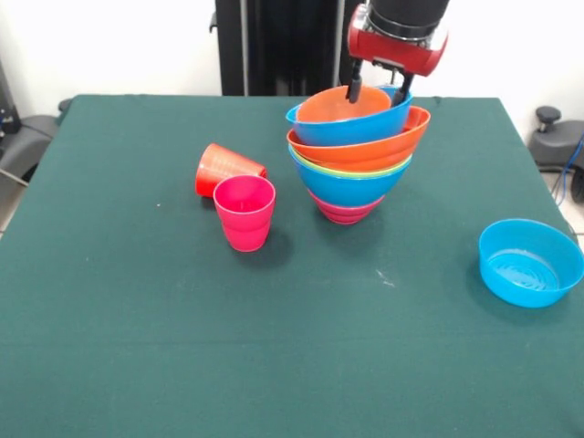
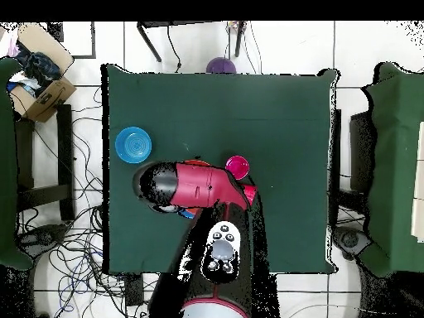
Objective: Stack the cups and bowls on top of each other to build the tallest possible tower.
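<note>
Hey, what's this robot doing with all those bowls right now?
The red and black arm's hand is at the top of a leaning tower of nested plastic bowls, its fingers straddling the rim of the small orange bowl on top. An upright pink plastic cup and a red-orange cup on its side wait beside the tower, unstacked, as does a light blue bowl off alone.

Leaning tower (image 1: pixel 356 151) beside upright pink cup (image 1: pixel 245 212), toppled red cup (image 1: pixel 224 169).

A robotics lab: a green-covered table (image 2: pixel 290 124) on a tiled floor (image 2: pixel 348 50), loose cables (image 2: pixel 74 240) beside its edges, a cardboard box (image 2: pixel 37 79) nearby.
</note>
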Robot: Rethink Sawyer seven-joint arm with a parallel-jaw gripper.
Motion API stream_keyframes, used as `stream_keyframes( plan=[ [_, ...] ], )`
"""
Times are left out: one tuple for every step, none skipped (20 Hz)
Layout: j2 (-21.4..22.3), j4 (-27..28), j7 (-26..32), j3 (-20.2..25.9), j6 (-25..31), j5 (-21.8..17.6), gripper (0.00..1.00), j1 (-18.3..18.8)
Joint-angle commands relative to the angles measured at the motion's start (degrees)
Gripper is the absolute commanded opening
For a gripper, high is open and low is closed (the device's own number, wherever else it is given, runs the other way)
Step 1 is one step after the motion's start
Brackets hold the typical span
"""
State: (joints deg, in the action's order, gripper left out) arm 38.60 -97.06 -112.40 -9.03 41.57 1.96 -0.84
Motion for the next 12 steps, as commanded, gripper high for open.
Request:
stream_keyframes(
  plan=[
    [2.7, 2.6, -2.5, 5.7, 10.6, 1.6, 1.0, 1.8],
    [3.5, 2.8, -1.8, 5.7, 12.2, 1.5, 1.0, 2.0],
    [3.8, 2.9, -1.6, 5.8, 12.9, 1.4, 1.0, 2.2],
    [4.0, 2.9, -1.2, 5.9, 13.2, 1.3, 1.0, 2.6],
    [4.1, 2.9, -1.1, 6.0, 13.4, 1.3, 1.0, 2.7],
    [4.7, 3.0, -0.7, 6.0, 14.2, 1.2, 1.0, 3.0],
    [5.3, 3.0, -0.3, 6.1, 14.9, 1.2, 1.0, 3.3],
    [5.9, 3.3, 0.2, 6.2, 15.9, 1.1, 1.0, 3.7],
    [5.9, 3.5, 0.4, 6.3, 16.1, 1.1, 1.0, 3.9],
    [5.8, 3.9, 0.6, 6.4, 16.5, 1.0, 1.0, 4.3],
    [5.9, 4.1, 0.8, 6.6, 16.8, 0.9, 1.0, 4.6],
    [5.4, 5.1, 1.1, 6.8, 17.3, 0.7, 1.0, 5.1]
  ],
)
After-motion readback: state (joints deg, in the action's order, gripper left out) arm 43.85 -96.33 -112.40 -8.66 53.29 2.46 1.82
